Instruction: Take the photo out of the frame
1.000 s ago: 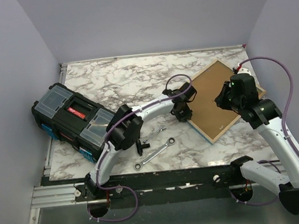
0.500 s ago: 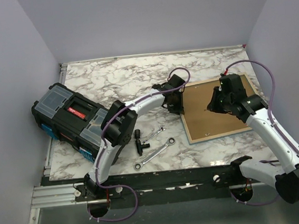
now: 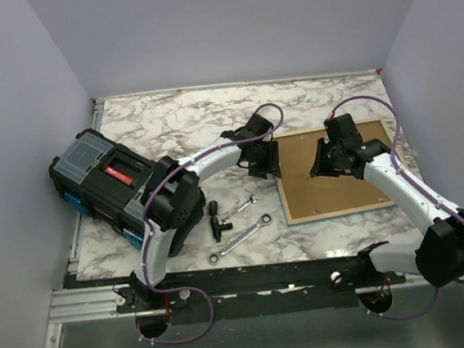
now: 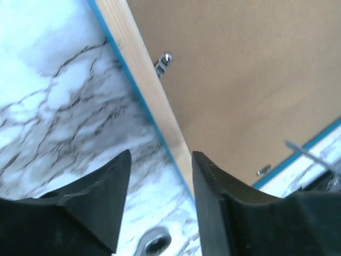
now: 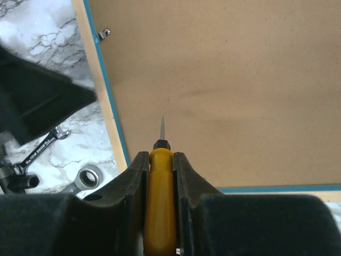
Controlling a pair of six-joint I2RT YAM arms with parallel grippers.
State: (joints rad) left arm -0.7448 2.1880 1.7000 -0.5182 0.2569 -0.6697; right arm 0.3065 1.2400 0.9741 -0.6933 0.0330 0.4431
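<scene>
On marble tabletop [image 3: 169, 118]: one frame [image 4: 154, 106], two wrenches [image 3: 240, 239], one toolbox [image 3: 114, 185]; left gripper [image 4: 161, 154] gapes half open, right gripper [image 5: 160, 154] clamps yellow-handled awl [image 5: 160, 192]; lilac walls [image 3: 226, 26].

Soft, even overhead light is filling all three views, with no hard glare.
From above, the marble table [image 3: 177, 117] is showing bright and sharp, the arms [image 3: 214, 155] are casting only faint shadows, and the metal strip [image 3: 88, 301] below its near edge is sitting dim. At the left wrist, the left gripper [image 4: 161, 160], jaws apart, is looming black and blurred, and the frame [image 4: 144, 85] is throwing a grey shadow on bluish, washed-out marble. At the right wrist, the right gripper [image 5: 160, 156] is squeezing a yellow-handled tool [image 5: 160, 208], softly out of focus.
</scene>
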